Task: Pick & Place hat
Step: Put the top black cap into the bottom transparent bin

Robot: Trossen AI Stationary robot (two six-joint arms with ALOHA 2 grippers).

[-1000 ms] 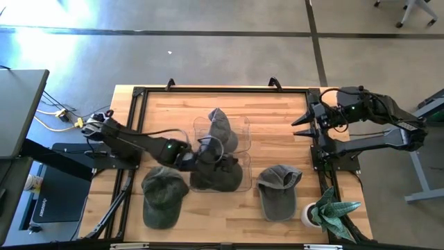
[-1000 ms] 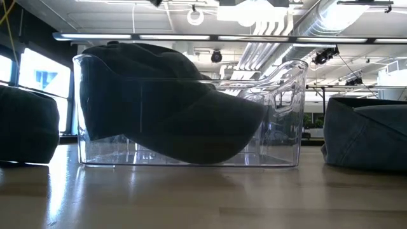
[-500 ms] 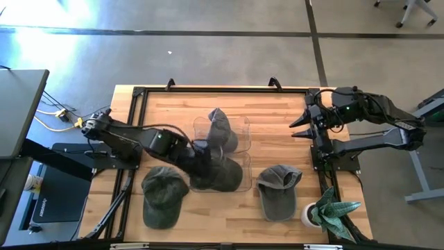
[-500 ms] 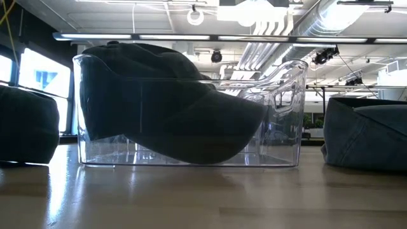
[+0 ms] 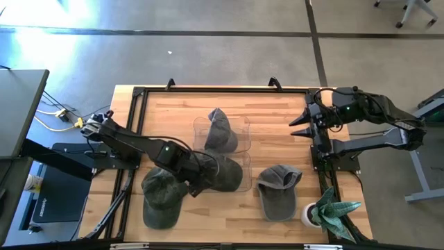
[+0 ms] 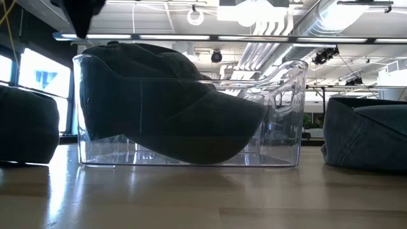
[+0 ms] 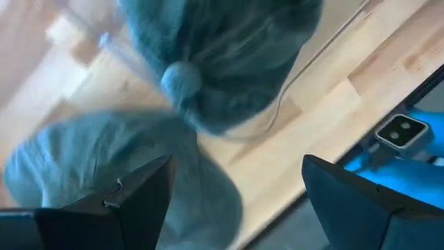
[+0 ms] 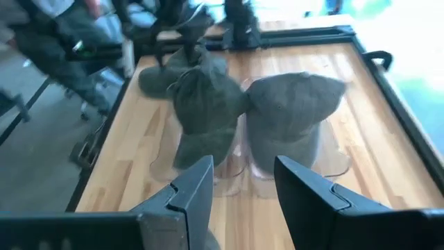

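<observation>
- My left hand [image 5: 196, 182] is hanging released over the near corner of the clear bin [image 5: 239, 182], fingers [image 7: 132, 201] spread wide with nothing between them.
- It is hovering between two hats: the dark hat [image 5: 220, 170] lying in that bin and the green hat [image 5: 164, 194] lying loose on the desk [image 5: 277, 114] just beside it.
- I judge the dark hat is placed already, crown up and brim drooping toward the bin floor in the low view, so I am opening up for the green one next.
- A second bin [image 5: 239, 132] behind is holding another hat [image 5: 219, 132], and a grey hat [image 5: 279, 189] is waiting on the desk near a small potted plant [image 5: 326, 212].
- My right hand [image 5: 297, 126] is idling at the far right edge of the desk, fingers partly parted and holding nothing.
- Compared with half a second ago, my left hand is sitting nearer the front edge, having pulled back off the dark hat, and its fingers are wider; the hats are lying as they were.
</observation>
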